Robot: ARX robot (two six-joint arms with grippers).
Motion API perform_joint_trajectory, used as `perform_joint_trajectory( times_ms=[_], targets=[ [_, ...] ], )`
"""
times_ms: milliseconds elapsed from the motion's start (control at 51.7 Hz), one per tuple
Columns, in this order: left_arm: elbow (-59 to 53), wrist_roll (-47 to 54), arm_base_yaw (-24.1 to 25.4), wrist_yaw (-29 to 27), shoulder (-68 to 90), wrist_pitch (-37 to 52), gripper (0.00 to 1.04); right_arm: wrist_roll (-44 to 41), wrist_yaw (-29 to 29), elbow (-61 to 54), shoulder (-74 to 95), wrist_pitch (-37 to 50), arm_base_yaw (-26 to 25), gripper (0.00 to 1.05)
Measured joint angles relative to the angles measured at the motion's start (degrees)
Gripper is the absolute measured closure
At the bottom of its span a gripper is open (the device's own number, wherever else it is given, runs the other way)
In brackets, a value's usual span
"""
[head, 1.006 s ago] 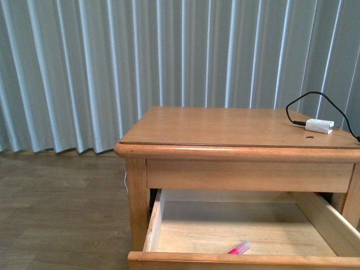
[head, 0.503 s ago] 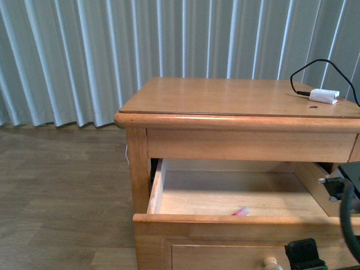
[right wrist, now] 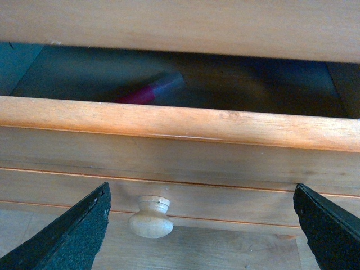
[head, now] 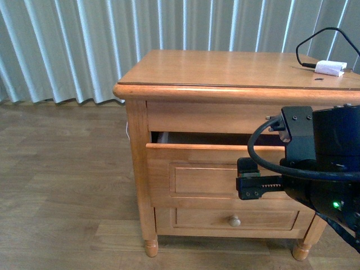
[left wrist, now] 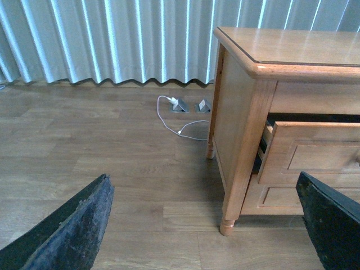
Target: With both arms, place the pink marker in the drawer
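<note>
Half a sec on: drawer [head: 216, 169] nearly shut, frame centre, pink marker [right wrist: 147, 91] inside; right gripper [head: 260, 185] released, left gripper [left wrist: 202, 225] spread too.

Bulky matte-black right arm [head: 326, 163] with rounded cylindrical housings, a thick black cable [head: 264, 152] looped across the front, small screws on a boxy upper block and one tiny green light low on the casing. Small black toothed gripper [head: 256, 185] with a serrated edge. Rough, grainy black fingers [right wrist: 67, 239] in both wrist views.
</note>
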Motion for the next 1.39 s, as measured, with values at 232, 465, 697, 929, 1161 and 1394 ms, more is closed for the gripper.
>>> perform_joint_trajectory(
  times_ms=[232, 465, 697, 929, 1161, 1394],
  targets=[
    [0.0, 0.0, 0.0, 0.0, 0.0, 0.0, 0.06, 1.0, 0.4, 8.7, 5.9, -0.6, -0.7, 0.09],
    [0.0, 0.0, 0.0, 0.0, 0.0, 0.0, 0.06, 2.5, 2.5, 11.4, 8.0, -1.7, -0.8, 0.09],
    [0.0, 0.0, 0.0, 0.0, 0.0, 0.0, 0.06, 2.3, 0.3, 10.9, 7.5, -1.6, -1.6, 0.09],
    [0.0, 0.0, 0.0, 0.0, 0.0, 0.0, 0.06, 1.1, -0.8, -1.0, -3.5, 0.3, -2.6, 0.09],
    [0.0, 0.0, 0.0, 0.0, 0.0, 0.0, 0.06, -0.9, -4.8, -15.1, -24.7, -7.9, -5.0, 0.09],
    [0.0, 0.0, 0.0, 0.0, 0.0, 0.0, 0.06, -1.1, -10.3, -22.4, -57.9, -30.1, -7.3, 0.09]
  ],
)
